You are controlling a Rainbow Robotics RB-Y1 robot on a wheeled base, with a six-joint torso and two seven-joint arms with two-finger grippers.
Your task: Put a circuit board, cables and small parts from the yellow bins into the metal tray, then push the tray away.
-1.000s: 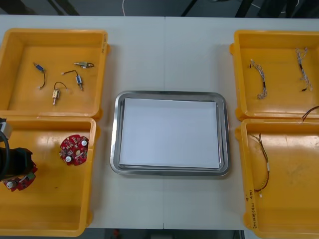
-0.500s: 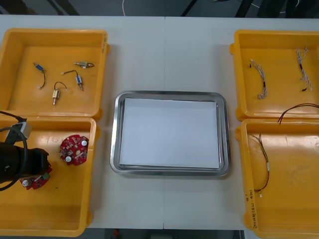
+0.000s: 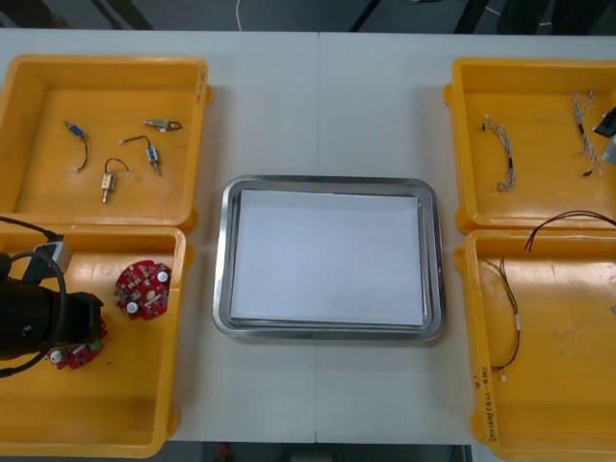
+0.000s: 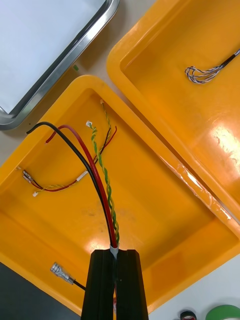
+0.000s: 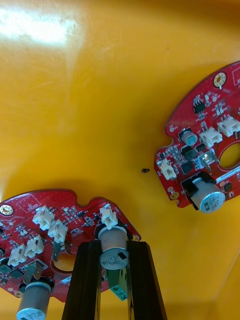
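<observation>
Light table (image 3: 318,106), metal tray (image 3: 327,182) dead centre between the yellow bins, white inside, and neither of your two loads is in it yet.

Your left gripper (image 5: 114,247) is down in the near left bin (image 3: 115,423). Its jaws are clamped on a silver can-shaped part standing on a round red circuit board (image 5: 50,220), not on the board's edge. That's my worry: hanging from one component, the board could swing or twist loose when you lift, or clip the second board (image 5: 200,145) lying just beside it. It's round, so no real long axis, and it faces component-side up at the wrist camera.

Your right gripper (image 4: 115,252) is up above the near right bin (image 4: 165,200), jaws pinched together on the middle of a cable bundle (image 4: 97,175) (black, red, a yellow-green twist). The bundle's long axis runs away from the fingers toward the tray, loose ends fanned out. Those ends could snag the bin wall, or hook the other cable (image 4: 60,186) lying in the bin and drag it along.
</observation>
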